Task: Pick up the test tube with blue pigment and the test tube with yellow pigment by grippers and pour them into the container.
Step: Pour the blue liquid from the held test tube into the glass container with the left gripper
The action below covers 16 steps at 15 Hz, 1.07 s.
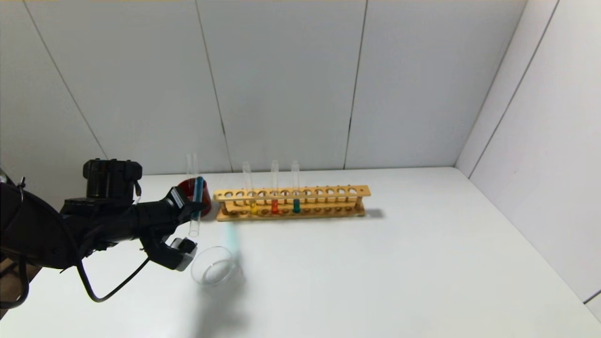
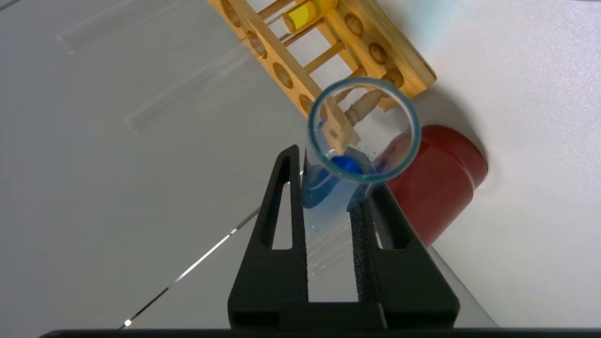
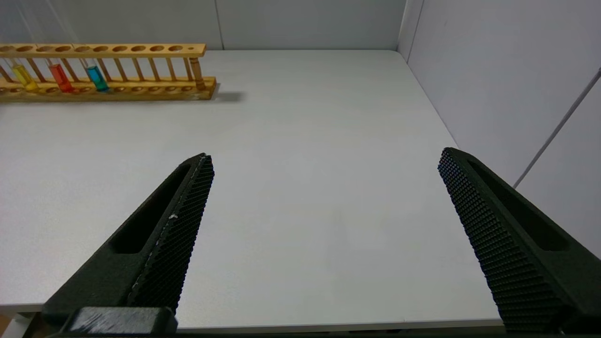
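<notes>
My left gripper (image 1: 196,206) is shut on the test tube with blue pigment (image 1: 197,193). The tube is tipped over, its open mouth low and toward the front, just behind and left of the container (image 1: 215,266). The container is a clear glass dish on the table. In the left wrist view the fingers (image 2: 281,197) clamp the tube (image 2: 324,185), and blue liquid lies along its inside near the rim. The test tube with yellow pigment (image 1: 253,206) stands in the wooden rack (image 1: 328,192); it also shows in the left wrist view (image 2: 303,11) and the right wrist view (image 3: 22,77). My right gripper (image 3: 324,157) is open and empty over the table's right front.
A dark red cup (image 1: 187,187) stands behind my left gripper, next to the rack's left end; it shows in the left wrist view too (image 2: 432,188). An orange-red tube (image 1: 274,205) and a green-teal tube (image 1: 296,205) stand in the rack. White walls close the back and right.
</notes>
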Available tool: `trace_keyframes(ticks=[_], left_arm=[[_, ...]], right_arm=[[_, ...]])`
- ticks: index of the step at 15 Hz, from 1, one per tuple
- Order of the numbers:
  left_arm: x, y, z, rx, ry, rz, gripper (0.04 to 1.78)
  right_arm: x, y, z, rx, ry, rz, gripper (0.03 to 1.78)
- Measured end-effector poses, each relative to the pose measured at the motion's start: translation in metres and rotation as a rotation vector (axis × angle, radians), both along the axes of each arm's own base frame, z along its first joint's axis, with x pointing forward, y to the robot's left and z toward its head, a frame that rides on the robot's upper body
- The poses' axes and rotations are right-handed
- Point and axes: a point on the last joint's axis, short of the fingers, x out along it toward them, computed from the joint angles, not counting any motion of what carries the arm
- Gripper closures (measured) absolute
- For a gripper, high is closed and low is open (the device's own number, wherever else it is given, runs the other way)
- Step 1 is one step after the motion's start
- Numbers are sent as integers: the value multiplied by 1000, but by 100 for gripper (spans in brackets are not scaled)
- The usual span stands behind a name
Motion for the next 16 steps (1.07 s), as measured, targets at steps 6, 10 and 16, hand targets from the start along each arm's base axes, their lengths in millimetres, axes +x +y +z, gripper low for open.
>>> trace_keyframes(ticks=[6, 10, 16], left_arm=[[0, -9, 2, 22, -29, -19, 150], [1, -11, 4, 60, -75, -30, 150], [2, -12, 3, 77, -87, -39, 150]], right_arm=[[0, 0, 0, 0, 0, 0, 6], [0, 0, 0, 0, 0, 0, 6], [0, 0, 0, 0, 0, 0, 6]])
